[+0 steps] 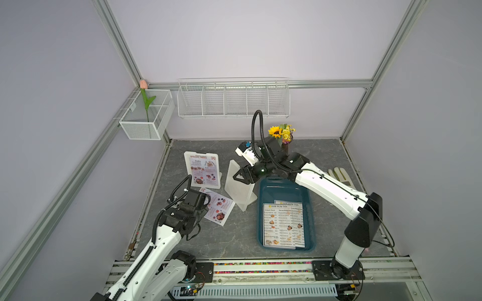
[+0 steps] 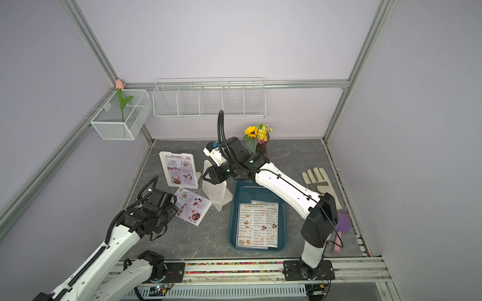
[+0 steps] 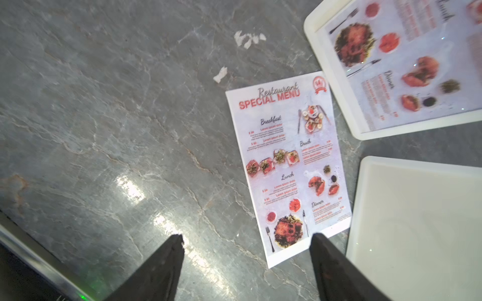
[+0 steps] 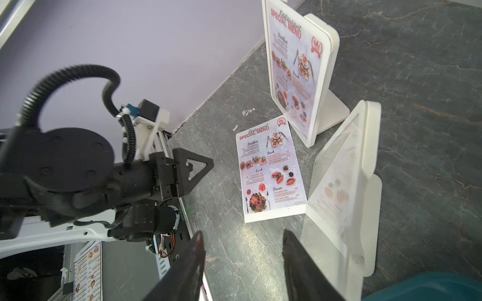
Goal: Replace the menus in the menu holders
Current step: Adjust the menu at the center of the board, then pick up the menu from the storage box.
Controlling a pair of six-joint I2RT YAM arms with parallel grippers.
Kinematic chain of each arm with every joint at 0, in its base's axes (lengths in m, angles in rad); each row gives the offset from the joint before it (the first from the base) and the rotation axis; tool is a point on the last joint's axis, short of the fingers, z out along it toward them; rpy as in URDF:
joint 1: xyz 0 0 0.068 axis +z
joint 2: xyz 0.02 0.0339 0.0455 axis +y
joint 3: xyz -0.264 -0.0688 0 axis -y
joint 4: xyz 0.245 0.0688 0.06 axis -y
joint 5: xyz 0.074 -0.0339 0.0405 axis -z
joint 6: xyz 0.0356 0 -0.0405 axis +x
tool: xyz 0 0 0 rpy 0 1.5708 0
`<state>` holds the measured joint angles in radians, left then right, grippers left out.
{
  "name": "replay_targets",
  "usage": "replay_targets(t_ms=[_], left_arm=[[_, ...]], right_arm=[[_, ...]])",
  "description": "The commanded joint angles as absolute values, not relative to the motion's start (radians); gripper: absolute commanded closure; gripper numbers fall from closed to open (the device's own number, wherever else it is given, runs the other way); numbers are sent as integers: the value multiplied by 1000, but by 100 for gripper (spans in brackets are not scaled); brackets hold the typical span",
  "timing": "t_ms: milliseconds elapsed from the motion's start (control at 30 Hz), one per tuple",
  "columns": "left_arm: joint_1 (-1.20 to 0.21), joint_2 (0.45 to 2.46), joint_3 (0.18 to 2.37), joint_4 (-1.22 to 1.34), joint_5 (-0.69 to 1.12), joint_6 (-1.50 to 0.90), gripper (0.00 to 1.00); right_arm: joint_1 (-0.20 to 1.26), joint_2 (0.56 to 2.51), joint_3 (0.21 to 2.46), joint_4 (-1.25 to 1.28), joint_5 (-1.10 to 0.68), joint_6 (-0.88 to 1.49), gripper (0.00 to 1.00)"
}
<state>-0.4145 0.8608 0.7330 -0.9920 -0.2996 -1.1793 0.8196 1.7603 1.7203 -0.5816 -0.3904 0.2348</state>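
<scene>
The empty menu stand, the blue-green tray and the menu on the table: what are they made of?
The empty menu holder looks like frosted white plastic: smooth, rounded corners, faintly see-through front. The teal tray seems hard, slightly glossy plastic with a moulded rounded rim. The loose menu looks like thin printed paper, lying flat.

Bright, even light with soft shadows.
Shiny white spots sit on the surface in the left wrist view; the menu in the holder looks fuzzy, and both top views bend near the edges.
</scene>
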Motion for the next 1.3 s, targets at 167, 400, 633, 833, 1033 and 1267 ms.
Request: replay_targets(t_ms=[167, 400, 633, 833, 1033, 1267], left_arm=[[-486, 1004, 896, -876, -253, -989, 29], [-635, 1005, 887, -827, -224, -816, 28], [-737, 1008, 792, -652, 29, -685, 20], [-790, 1064, 785, -613, 154, -567, 18], [-795, 1111, 784, -578, 226, -538, 18], [-820, 1155, 791, -567, 223, -553, 16]], right_arm=[[740, 1547, 1486, -556, -231, 314, 37], [636, 1372, 1238, -679, -147, 346, 30], [630, 1336, 1030, -763, -44, 463, 24], [628, 1331, 904, -709, -58, 517, 23], [622, 1392, 871, -657, -110, 506, 24], [618, 1444, 786, -586, -164, 535, 24]])
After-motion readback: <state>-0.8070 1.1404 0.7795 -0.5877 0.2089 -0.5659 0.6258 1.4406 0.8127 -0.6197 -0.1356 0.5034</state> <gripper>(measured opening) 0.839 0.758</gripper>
